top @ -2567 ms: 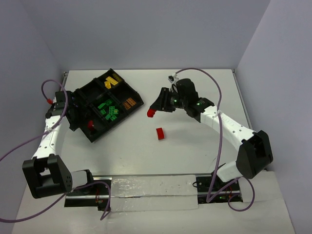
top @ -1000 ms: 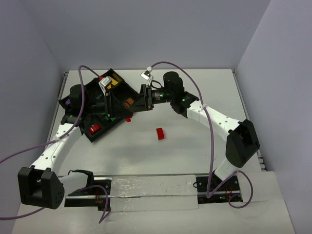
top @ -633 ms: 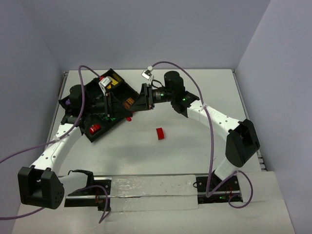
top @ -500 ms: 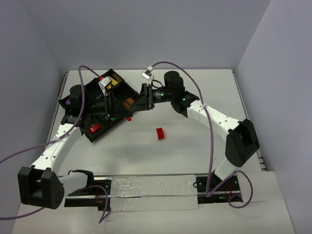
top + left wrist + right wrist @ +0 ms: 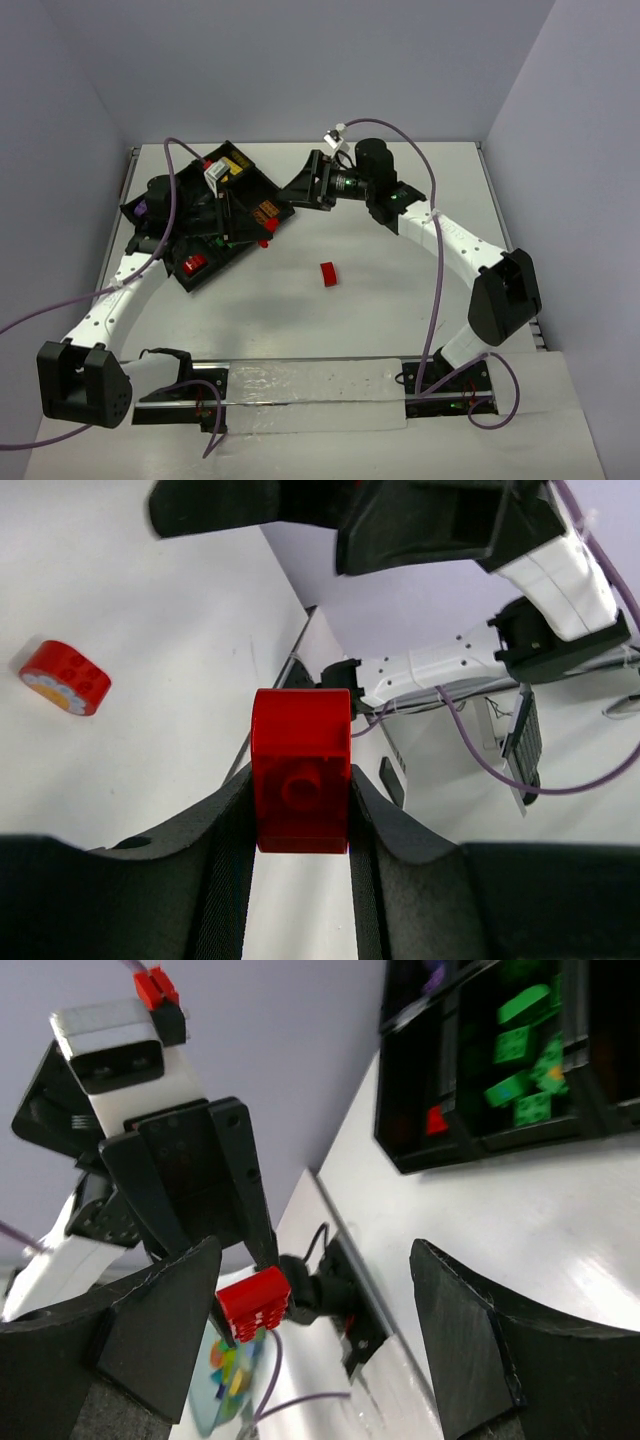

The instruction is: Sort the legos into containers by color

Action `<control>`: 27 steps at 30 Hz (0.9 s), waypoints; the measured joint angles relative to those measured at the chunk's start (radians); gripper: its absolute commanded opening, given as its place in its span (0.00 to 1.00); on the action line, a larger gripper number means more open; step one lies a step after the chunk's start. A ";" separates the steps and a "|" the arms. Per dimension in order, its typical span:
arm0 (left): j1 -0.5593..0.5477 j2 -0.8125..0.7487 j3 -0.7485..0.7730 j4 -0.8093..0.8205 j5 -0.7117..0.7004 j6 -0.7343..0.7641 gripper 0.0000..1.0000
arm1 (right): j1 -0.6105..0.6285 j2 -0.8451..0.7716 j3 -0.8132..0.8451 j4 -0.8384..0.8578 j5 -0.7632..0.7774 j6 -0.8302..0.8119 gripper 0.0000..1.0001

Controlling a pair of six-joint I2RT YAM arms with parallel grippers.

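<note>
My left gripper (image 5: 258,232) is shut on a red lego (image 5: 300,770), which hangs just off the near right corner of the black divided tray (image 5: 285,208). That same red lego (image 5: 255,1305) also shows in the right wrist view, pinched between the left fingers. My right gripper (image 5: 303,185) stands open and empty a little to the right of it, fingers (image 5: 160,1310) spread wide. A red-and-white lego (image 5: 328,273) lies on the table between the arms. Green legos (image 5: 520,1055) fill one compartment, yellow ones (image 5: 232,165) another, and a red one (image 5: 193,264) sits in the near compartment.
The left arm crosses over the tray and hides part of its middle compartments. Purple cables (image 5: 175,150) loop above both arms. A clear plastic strip (image 5: 310,395) and the arm bases line the near edge. Grey walls close in the table on three sides.
The right gripper, which carried the red lego earlier, has opened and drawn back up and to the right. The left gripper has moved up and across and shut on that lego.
</note>
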 measured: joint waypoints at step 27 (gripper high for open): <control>0.192 0.102 0.139 -0.659 -1.434 0.133 0.17 | -0.037 -0.178 -0.150 -0.453 0.525 -0.244 0.84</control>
